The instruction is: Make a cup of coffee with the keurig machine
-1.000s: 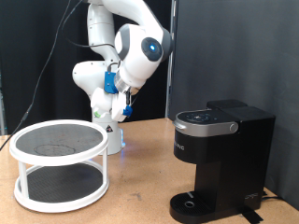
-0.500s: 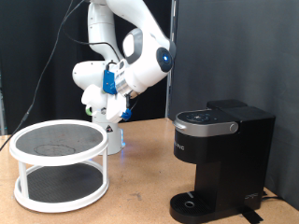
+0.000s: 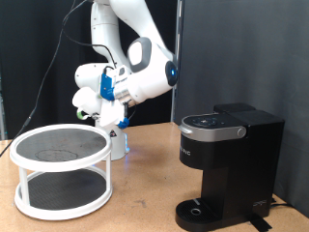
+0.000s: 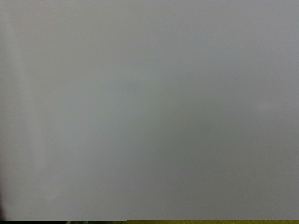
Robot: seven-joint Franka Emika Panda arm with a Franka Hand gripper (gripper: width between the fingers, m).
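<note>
The keurig machine (image 3: pixel 228 162) stands on the wooden table at the exterior view's right, black, with its top lid down and nothing on its round drip base (image 3: pixel 201 211). A white cup shows in both views. The gripper (image 3: pixel 87 104) is up in the air at the end of the white arm, above the far edge of a round rack and well to the left of the machine. Its fingers are too small and blurred to make out. The cup is held between them. The wrist view is a plain grey blur, filled by the held cup.
A white two-tier round rack (image 3: pixel 62 170) with black mesh shelves stands at the exterior view's left on the table (image 3: pixel 145 198). The robot's base (image 3: pixel 118 143) is behind it. A dark grey panel stands behind the machine.
The arm's forearm and wrist have swung towards the exterior view's left, carrying the hand leftwards over the rack's far edge. The machine and the rack have not moved.
</note>
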